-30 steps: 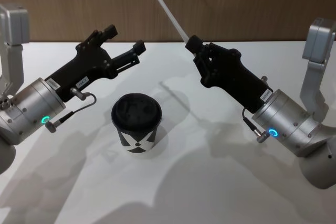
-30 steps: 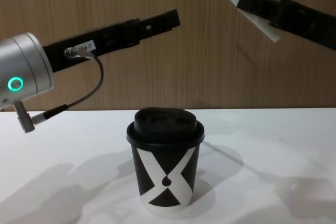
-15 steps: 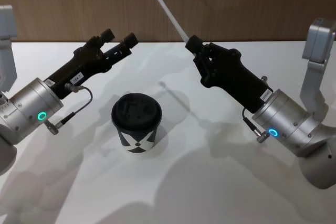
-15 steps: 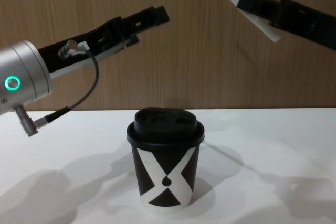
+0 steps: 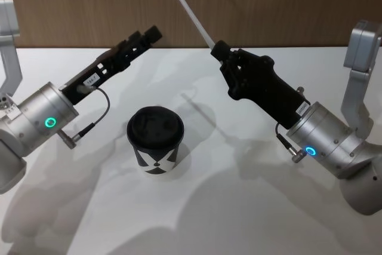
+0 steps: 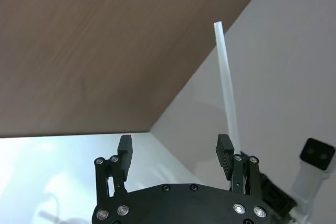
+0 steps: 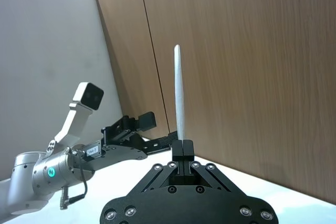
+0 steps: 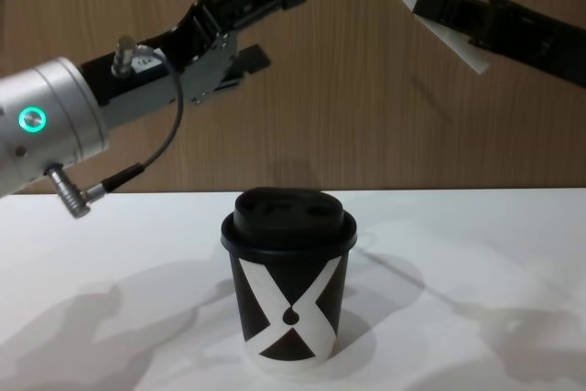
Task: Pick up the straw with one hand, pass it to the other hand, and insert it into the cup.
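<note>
Straw [image 5: 188, 9] is pinched near its lower end by the right gripper [image 5: 218, 49], held high above the table [image 5: 239, 207] and slanting up toward the robot's left. Left gripper [image 5: 152, 33] hangs in the air beside the straw, fingers spread, not touching it. Lidded cup [image 5: 155, 138] stands on the table below, between the arms.

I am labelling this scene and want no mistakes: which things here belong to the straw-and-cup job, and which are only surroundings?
Belong to the job:
- straw, held up at a slant by the shut right gripper
- left gripper, open, raised in the air
- cup, with its lid on

Only surroundings:
- table, which bears the cup
- wooden wall behind
</note>
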{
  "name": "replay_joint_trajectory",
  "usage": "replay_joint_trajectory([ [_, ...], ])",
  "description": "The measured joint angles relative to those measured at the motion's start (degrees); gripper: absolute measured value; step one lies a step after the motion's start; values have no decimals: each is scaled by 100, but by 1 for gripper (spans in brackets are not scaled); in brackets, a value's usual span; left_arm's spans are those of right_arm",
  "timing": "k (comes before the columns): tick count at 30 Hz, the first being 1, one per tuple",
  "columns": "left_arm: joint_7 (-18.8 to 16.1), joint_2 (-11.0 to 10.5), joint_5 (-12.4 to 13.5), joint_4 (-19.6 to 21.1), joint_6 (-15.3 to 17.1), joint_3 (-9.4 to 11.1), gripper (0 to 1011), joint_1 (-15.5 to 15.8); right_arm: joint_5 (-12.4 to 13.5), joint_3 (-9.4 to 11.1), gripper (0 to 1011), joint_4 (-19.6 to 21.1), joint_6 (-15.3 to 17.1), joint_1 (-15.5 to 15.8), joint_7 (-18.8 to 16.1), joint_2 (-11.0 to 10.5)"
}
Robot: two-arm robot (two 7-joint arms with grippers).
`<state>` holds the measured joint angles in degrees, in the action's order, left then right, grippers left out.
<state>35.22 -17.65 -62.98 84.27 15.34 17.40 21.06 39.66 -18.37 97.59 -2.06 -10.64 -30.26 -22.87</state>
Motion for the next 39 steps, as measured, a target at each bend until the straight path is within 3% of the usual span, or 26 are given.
replay_joint_trajectory([
  [16, 182, 206, -559, -156, 491, 150, 1003, 295, 0, 0, 1, 0, 0, 0, 0, 0],
  [39, 232, 383, -772, -278, 549, 330, 1003, 556, 0, 0, 1, 0, 0, 0, 0, 0],
])
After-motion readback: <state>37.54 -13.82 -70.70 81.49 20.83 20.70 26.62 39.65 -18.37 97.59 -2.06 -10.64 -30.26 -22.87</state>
